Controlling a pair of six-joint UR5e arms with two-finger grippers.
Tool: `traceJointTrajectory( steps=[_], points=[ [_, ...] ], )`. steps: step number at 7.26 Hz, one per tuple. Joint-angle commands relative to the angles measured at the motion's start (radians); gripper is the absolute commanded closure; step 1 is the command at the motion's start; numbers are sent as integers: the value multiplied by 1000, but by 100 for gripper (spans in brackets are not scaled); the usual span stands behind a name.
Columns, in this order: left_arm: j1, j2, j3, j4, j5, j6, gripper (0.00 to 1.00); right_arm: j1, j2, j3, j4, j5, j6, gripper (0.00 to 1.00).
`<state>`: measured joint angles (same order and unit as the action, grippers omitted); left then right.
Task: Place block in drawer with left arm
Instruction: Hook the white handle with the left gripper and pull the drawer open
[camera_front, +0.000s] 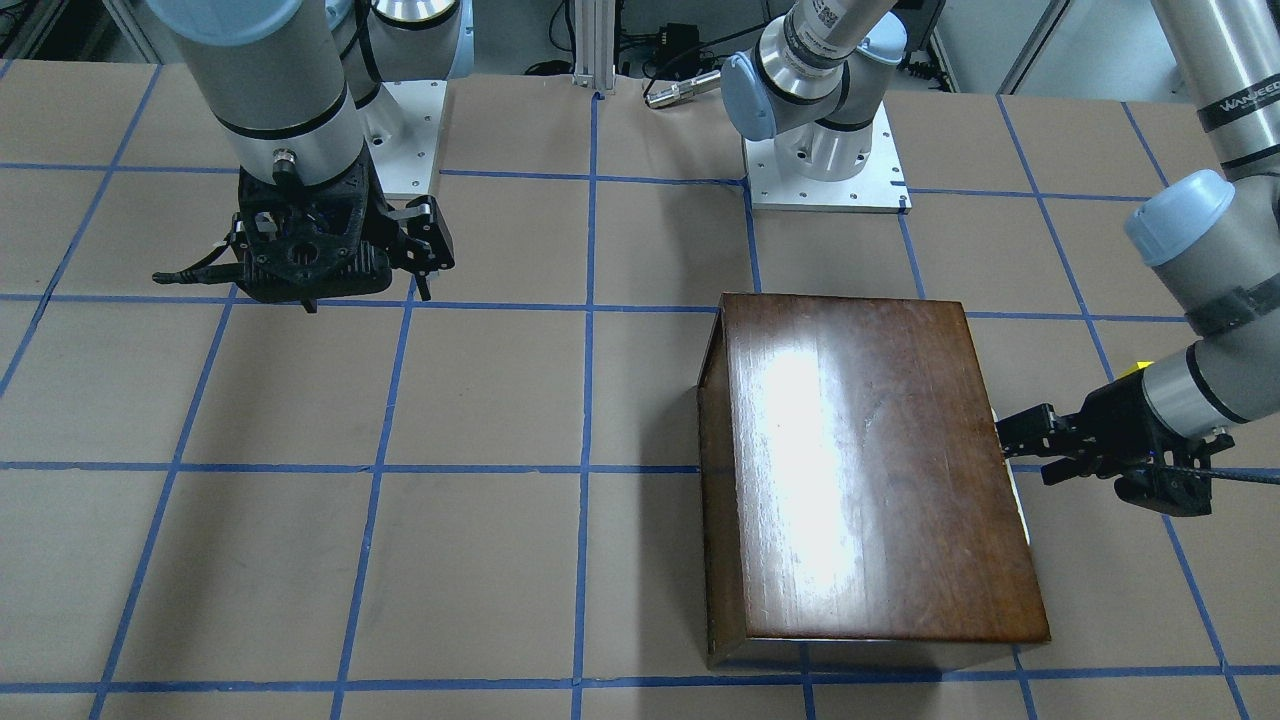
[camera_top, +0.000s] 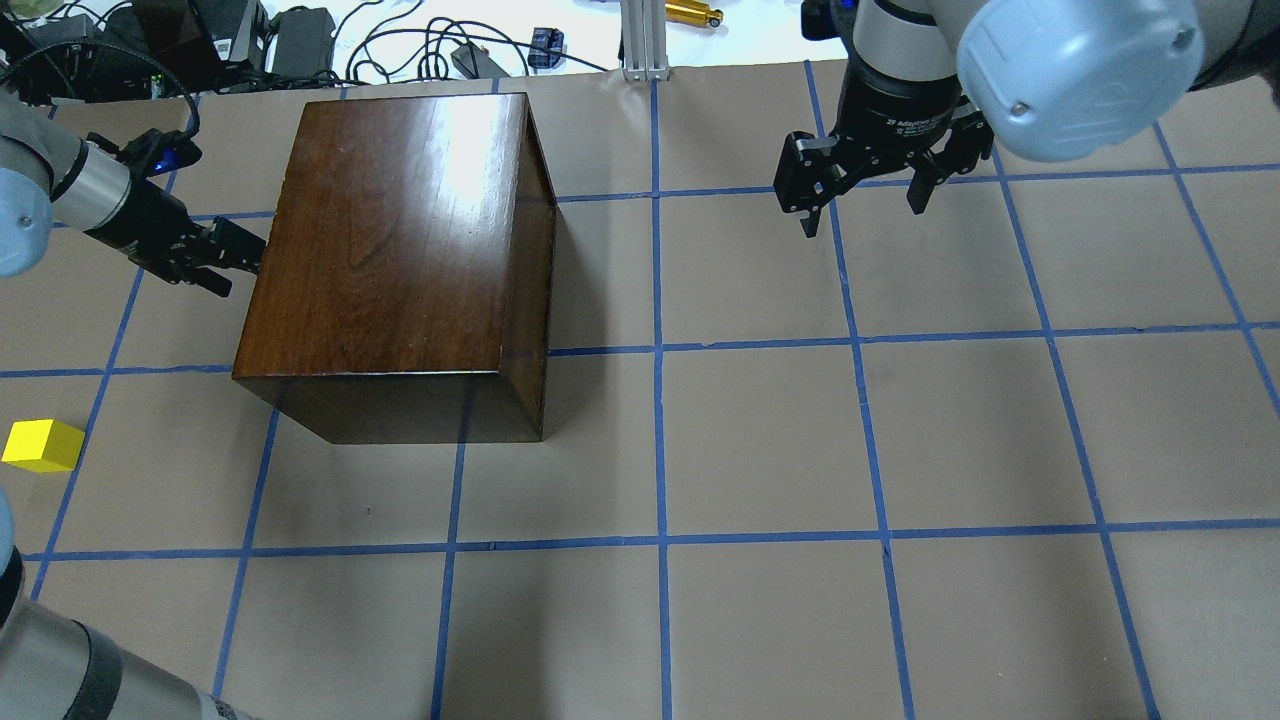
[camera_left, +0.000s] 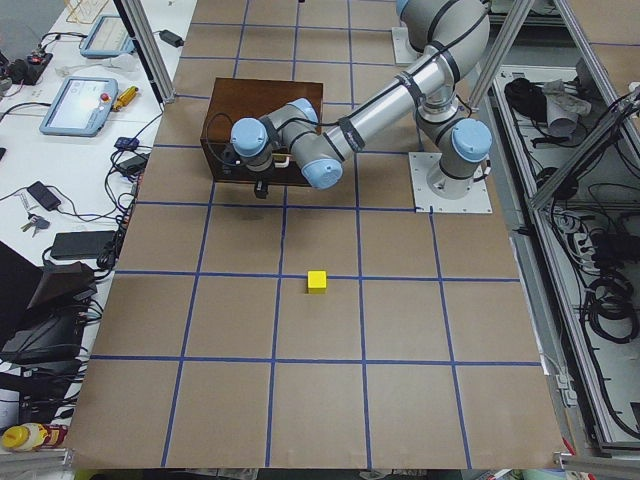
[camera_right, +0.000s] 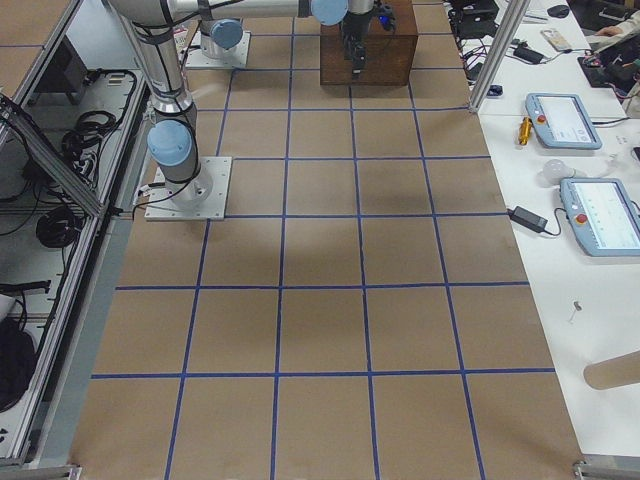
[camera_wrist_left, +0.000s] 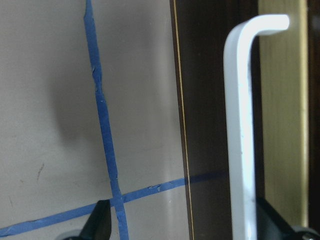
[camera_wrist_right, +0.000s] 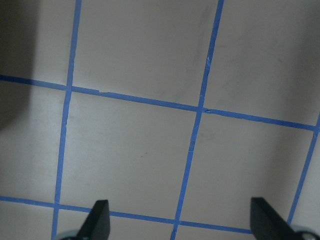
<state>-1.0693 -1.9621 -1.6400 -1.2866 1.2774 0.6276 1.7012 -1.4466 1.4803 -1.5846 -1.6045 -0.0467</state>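
Note:
The yellow block (camera_top: 42, 445) lies on the table near the left edge, apart from the dark-brown cabinet (camera_top: 400, 230); it also shows in the exterior left view (camera_left: 317, 281). My left gripper (camera_top: 228, 262) is open at the cabinet's left face. In the left wrist view the drawer's dark front panel (camera_wrist_left: 205, 100) and its pale metal pull (camera_wrist_left: 240, 125) stand between the spread fingers, the pull close to the right fingertip (camera_wrist_left: 272, 222). The drawer's tray is hidden. My right gripper (camera_top: 865, 205) is open and empty, hanging above the table far right of the cabinet.
The table is brown paper with a blue tape grid (camera_top: 660, 350). The two arm bases (camera_front: 825, 165) stand at the robot's edge. Cables and power bricks (camera_top: 300, 40) lie beyond the far edge behind the cabinet.

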Motion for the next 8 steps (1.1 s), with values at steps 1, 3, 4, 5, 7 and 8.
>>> traceJointTrajectory(
  steps=[1,3,4,5,7,8],
  points=[
    [37,-3,2,1,2,4,0,0,0,0,0,0,1,0],
    [57,-5,5,3,2,11,0,0,0,0,0,0,-1,0],
    [58,-5,6,3,3,12,0,0,0,-2,0,0,-1,0],
    [71,-5,6,3,5,12,0,0,0,-2,0,0,1,0],
    [112,-5,5,16,10,14,0,0,0,0,0,0,-1,0],
    [118,-5,5,21,11,26,0,0,0,0,0,0,-1,0]
  ],
)
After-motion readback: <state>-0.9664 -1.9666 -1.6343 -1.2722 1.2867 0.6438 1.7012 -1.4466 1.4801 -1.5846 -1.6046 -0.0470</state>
